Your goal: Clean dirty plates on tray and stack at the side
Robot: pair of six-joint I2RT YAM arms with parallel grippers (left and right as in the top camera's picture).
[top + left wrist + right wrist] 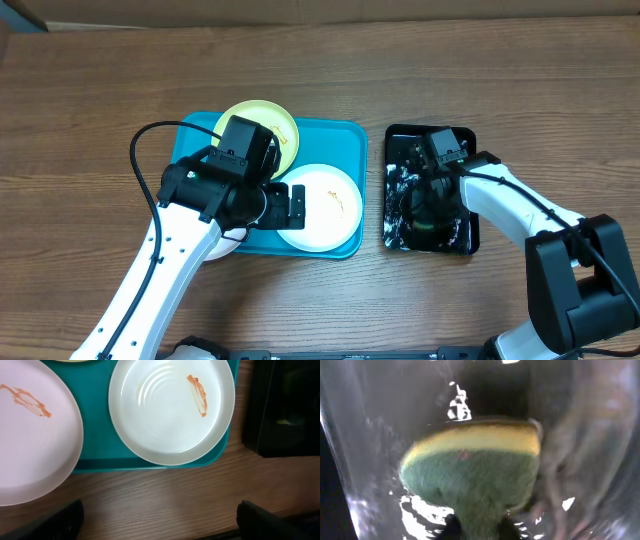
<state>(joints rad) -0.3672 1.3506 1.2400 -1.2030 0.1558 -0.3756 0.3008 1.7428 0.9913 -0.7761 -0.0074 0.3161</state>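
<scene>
Dirty plates: three, all on the tray (345, 135). White plate (320, 228) at its right end with an orange smear (198, 395). Pale pink plate (30, 445) at its near-left corner, also smeared and mostly hidden from overhead. Yellow-green plate (262, 118) on the far side.
Tray: left of the worktop's middle, long axis running from left edge to right edge.
Stack: none at the side yet. I judge no plate is wiped.
Sponge (470, 465): green face and yellow back, over the black tray (462, 140), right of middle. There's wet glare around it; I can't tell what that is.
Right gripper (432, 195): down in the black tray. The wrist view is blurred, but the dark tips sit close together with the sponge's narrow end between them, so I read it as clamped on the sponge.
Left gripper (298, 205): above the white plate's left rim, empty, fingers (65, 520) spread wide apart.
Key relation: the smeared white plate lies directly left of the sponge, across the strip of bare table (375, 200) between the two trays. The right arm is nearer for wiping, and my left is already placed to hold the plate steady.
Room: open wood toward the left, far and near edges for a stack. The gap between the trays is narrow, and the raised rims could catch the gripper on a low crossing.
</scene>
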